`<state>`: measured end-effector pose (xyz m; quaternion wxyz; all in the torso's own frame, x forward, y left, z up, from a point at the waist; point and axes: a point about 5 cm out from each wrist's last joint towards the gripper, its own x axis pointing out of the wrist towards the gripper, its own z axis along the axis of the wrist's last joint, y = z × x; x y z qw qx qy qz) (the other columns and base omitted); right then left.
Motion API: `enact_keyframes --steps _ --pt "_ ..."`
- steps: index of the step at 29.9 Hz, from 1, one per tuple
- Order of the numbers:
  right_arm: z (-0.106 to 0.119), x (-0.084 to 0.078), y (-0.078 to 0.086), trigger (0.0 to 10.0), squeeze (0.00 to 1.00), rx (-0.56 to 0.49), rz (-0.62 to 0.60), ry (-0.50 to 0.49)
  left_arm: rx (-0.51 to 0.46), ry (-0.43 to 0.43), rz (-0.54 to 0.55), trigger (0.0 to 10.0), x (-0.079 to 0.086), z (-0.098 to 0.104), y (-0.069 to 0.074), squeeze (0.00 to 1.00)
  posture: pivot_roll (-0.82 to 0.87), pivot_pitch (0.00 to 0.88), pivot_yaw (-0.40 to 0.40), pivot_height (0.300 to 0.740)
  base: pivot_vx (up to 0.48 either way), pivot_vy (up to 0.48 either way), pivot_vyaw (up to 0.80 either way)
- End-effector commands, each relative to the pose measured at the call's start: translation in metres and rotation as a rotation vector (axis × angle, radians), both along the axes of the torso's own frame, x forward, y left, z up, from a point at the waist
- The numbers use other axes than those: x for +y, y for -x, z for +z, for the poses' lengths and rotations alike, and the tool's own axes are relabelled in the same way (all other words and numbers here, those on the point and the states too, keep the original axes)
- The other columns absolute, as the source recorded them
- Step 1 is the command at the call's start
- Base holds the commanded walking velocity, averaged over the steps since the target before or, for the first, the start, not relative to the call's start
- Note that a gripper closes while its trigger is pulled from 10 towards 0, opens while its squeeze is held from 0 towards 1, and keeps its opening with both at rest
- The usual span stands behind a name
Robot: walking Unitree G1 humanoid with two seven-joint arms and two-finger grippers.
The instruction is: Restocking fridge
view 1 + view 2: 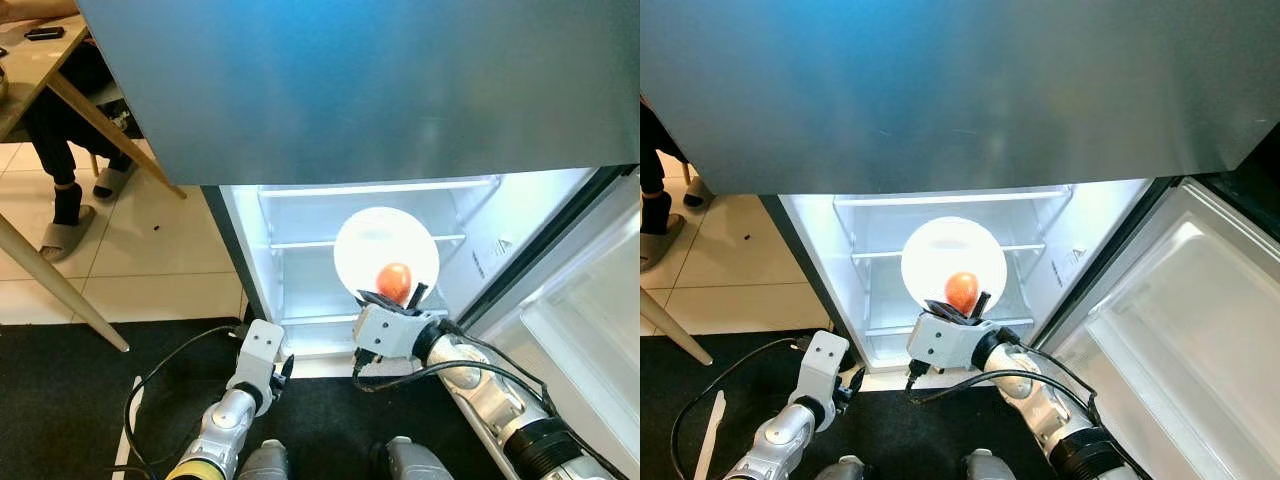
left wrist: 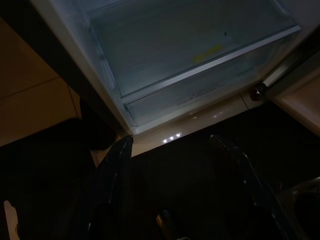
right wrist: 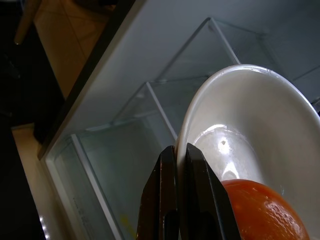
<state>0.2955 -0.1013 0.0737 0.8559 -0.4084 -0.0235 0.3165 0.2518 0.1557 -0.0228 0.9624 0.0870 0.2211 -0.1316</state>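
My right gripper (image 1: 398, 296) is shut on the near rim of a white bowl (image 1: 385, 240) that holds an orange fruit (image 1: 394, 281). It holds the bowl tilted in front of the lit, open lower compartment of the fridge (image 1: 300, 270), level with a glass shelf (image 1: 300, 243). In the right wrist view the two fingers (image 3: 172, 190) pinch the bowl rim (image 3: 240, 100) with the orange fruit (image 3: 262, 212) beside them. My left gripper (image 2: 171, 142) is open and empty, low over the dark mat before the fridge base; it also shows as the left gripper (image 1: 283, 368).
The fridge door (image 1: 590, 320) stands open on the right. The grey upper door (image 1: 380, 80) is closed overhead. At the left are a wooden table (image 1: 30, 70) and a seated person's legs (image 1: 60, 150). A black cable (image 1: 170, 365) runs along my left arm.
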Motion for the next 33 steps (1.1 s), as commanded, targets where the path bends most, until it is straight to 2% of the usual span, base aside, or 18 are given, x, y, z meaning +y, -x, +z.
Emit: enact_keyframes --steps 1,21,33 --pt "0.0027 0.0004 0.0011 10.0 0.00 -0.006 0.004 -0.013 0.008 0.010 -0.010 10.0 -0.0059 -0.0036 0.0053 0.00 -0.08 0.177 -0.014 0.723 0.000 0.000 0.00" --pt "0.0014 -0.0008 0.0047 10.0 0.00 0.017 0.001 -0.017 0.019 -0.005 -0.004 10.0 -0.0022 -0.0060 0.0097 0.00 -0.07 0.172 -0.018 0.723 -0.456 0.000 0.00" --pt "0.0009 -0.0053 0.0083 10.0 0.00 0.025 -0.016 -0.025 0.035 0.002 0.036 10.0 0.0007 -0.0058 0.0065 0.00 -0.09 0.175 -0.015 0.723 0.000 0.000 0.00"
